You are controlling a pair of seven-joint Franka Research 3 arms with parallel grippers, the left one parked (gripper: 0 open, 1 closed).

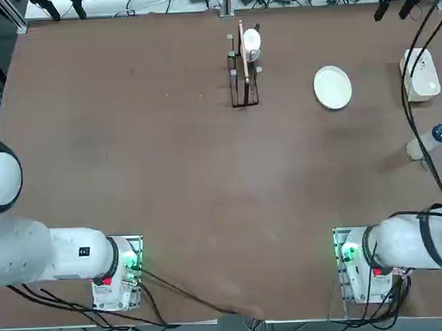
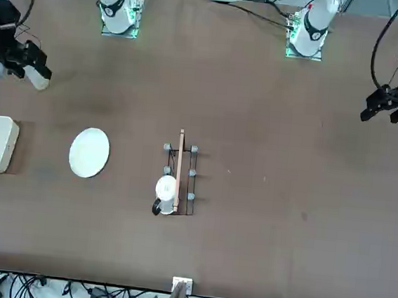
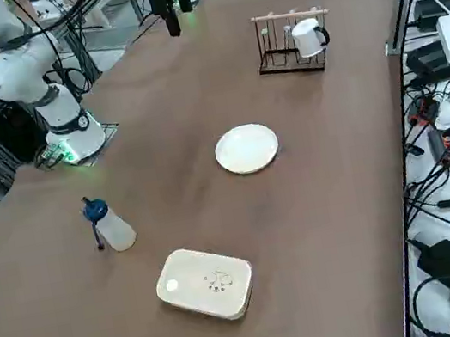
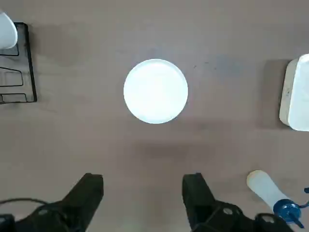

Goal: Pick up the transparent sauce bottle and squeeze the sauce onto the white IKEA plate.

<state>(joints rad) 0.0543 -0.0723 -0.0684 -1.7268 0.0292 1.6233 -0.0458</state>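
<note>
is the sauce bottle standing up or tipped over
Standing up: the transparent sauce bottle stands upright on the table, blue cap on top.

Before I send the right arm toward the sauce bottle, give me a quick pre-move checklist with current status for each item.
1. Right pincer open and empty: ok, nothing sits between the fingers.
2. Transparent sauce bottle located: ok, on the table beside the white container, apart from it.
3. Bottle posture: ok, it stands upright.
4. Blue cap on: ok.
5. White IKEA plate bare and unobstructed: ok, nothing on it.
6. Mug rack away from bottle and plate: ok, it stands farther along the table.
</note>
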